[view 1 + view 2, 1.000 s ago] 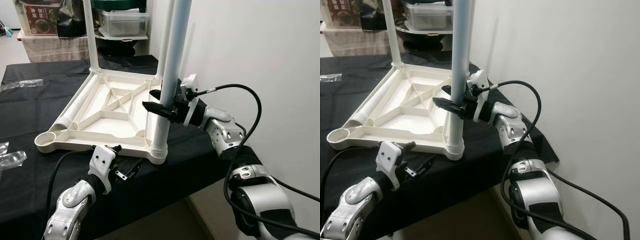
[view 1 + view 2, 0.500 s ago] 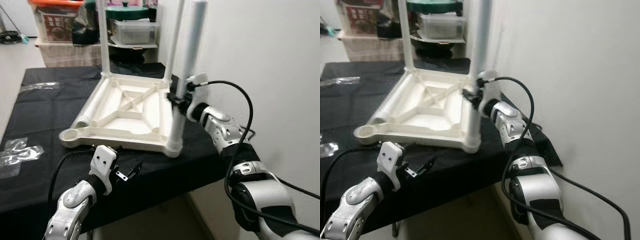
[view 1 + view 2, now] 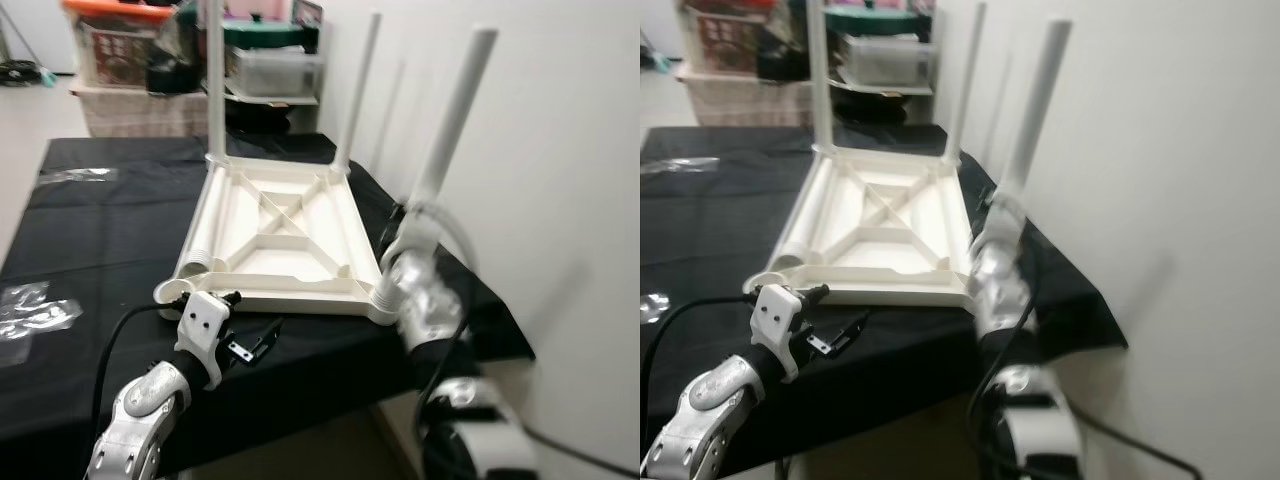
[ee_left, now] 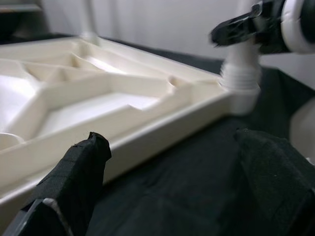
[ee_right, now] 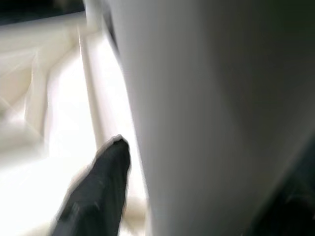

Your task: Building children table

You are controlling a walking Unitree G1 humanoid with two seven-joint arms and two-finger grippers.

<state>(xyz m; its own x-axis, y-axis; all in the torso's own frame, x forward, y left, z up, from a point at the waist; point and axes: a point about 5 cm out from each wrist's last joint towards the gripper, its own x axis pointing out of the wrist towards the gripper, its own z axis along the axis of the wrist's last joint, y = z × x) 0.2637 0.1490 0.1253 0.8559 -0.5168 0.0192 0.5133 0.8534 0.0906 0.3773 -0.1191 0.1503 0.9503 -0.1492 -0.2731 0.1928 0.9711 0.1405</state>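
Lowered right gripper (image 4: 246,27) beside table leg (image 3: 455,120)

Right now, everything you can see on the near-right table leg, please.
The near-right leg is a white, plastic-looking round tube, plain along its length, with a ribbed collar at the foot where it enters the corner socket of the upturned tabletop. It stands tilted, its top leaning away from the tabletop towards the wall. The right gripper is at it just above the collar, a black finger lying against its side. The head views are blurred there, so the seating is unclear.
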